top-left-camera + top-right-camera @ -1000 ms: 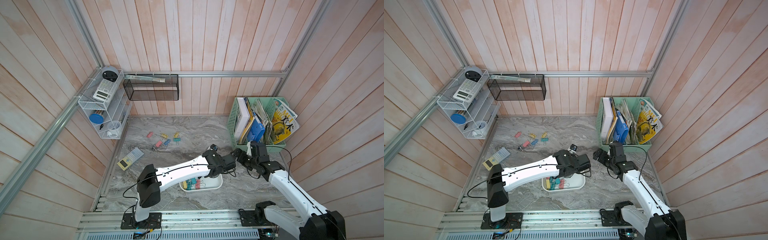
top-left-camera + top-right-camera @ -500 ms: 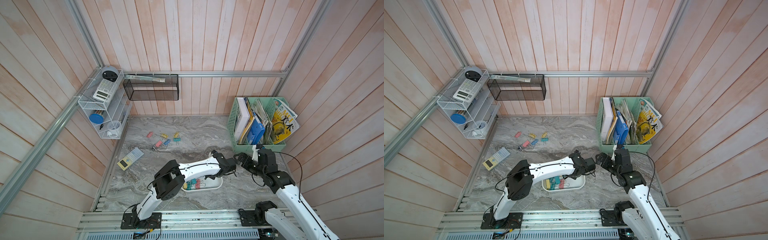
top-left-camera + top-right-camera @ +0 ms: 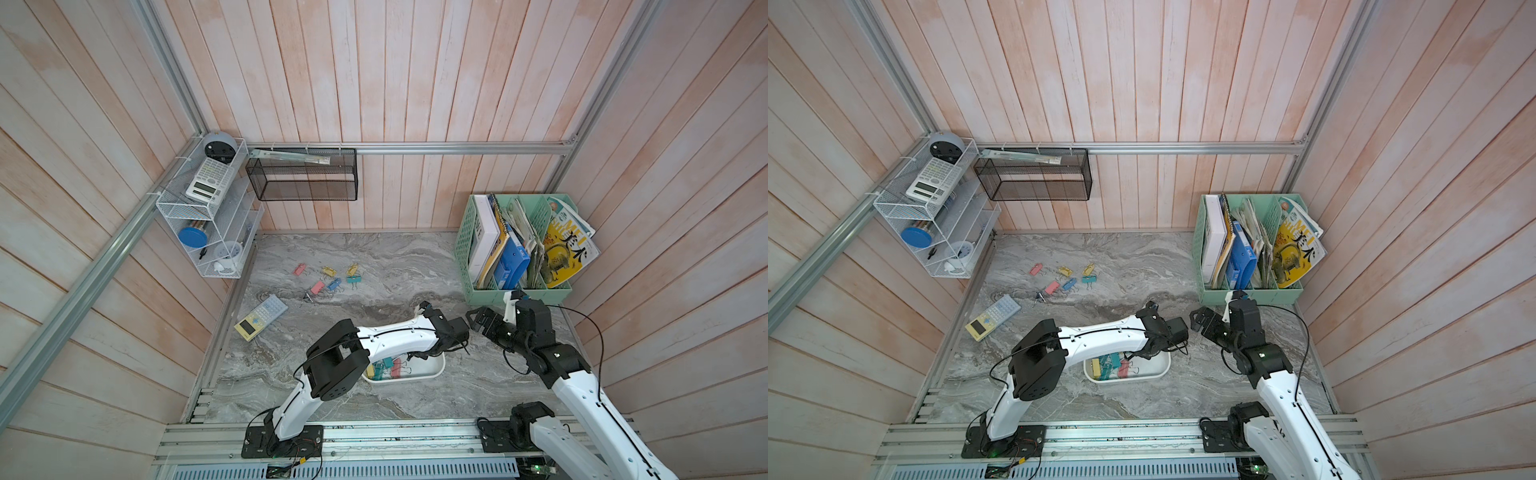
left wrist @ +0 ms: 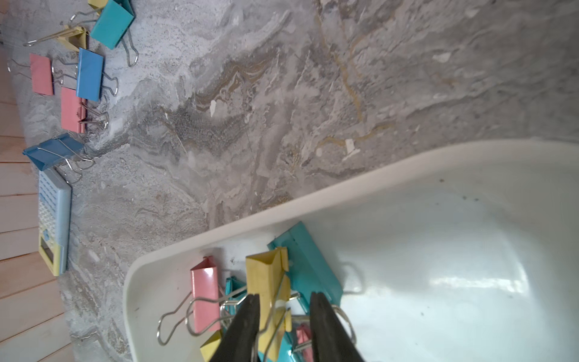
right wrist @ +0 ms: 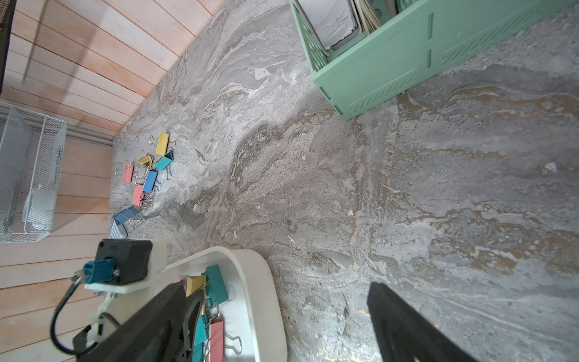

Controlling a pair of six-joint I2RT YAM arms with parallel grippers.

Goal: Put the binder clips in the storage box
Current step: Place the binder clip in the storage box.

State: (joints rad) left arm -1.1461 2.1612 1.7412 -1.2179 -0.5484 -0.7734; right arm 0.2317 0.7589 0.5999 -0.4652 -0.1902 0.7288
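The storage box is a shallow white tray at the table's front middle, holding several binder clips. My left gripper reaches down into it with its jaws apart. A yellow clip lies between the fingers on the pile, and its wire handle runs through the gap. Several more binder clips lie loose on the table further back and left. My right gripper hovers wide open just right of the box, with nothing in it.
A yellow-and-blue calculator lies at the left edge. A mint green file basket full of books stands at the back right. A black mesh basket and a white wire shelf hang on the walls.
My left gripper's jaws have parted over the box, letting go of the yellow clip. The left elbow has swung to the right. The right gripper stays open beside the box.
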